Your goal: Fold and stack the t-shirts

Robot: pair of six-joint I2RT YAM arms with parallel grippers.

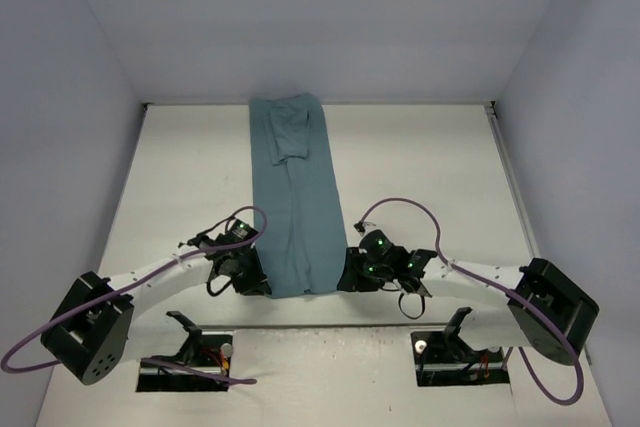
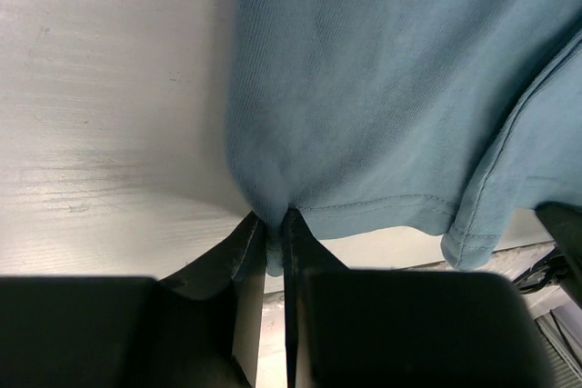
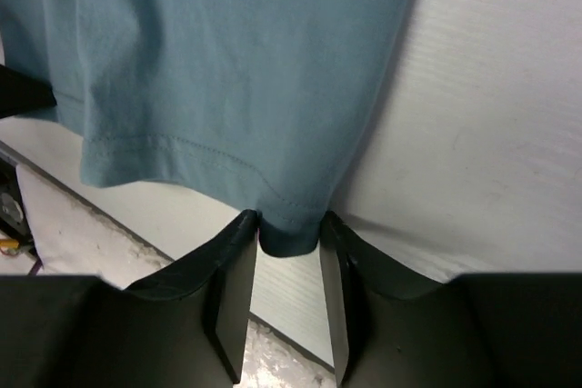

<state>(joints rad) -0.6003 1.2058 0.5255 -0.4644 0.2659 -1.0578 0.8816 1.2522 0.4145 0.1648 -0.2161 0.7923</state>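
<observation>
A: left gripper (image 2: 275,221) state?
B: Jaws pinched together on the near hem corner of the plain teal cotton t-shirt (image 2: 382,88). The cloth runs away from the fingers as a long narrow strip on the white table (image 1: 430,167).
A: right gripper (image 3: 289,226)?
B: Jaws apart, the other hem corner sits between them. Can't tell if it's gripped.

Long folded teal cotton t-shirt (image 1: 296,217) down the white table's (image 1: 430,177) middle, open tabletop either side, pale grey walls (image 1: 70,67) left, right and far, black left gripper (image 1: 266,285) and right gripper (image 1: 346,279) crowding its near corners.
</observation>
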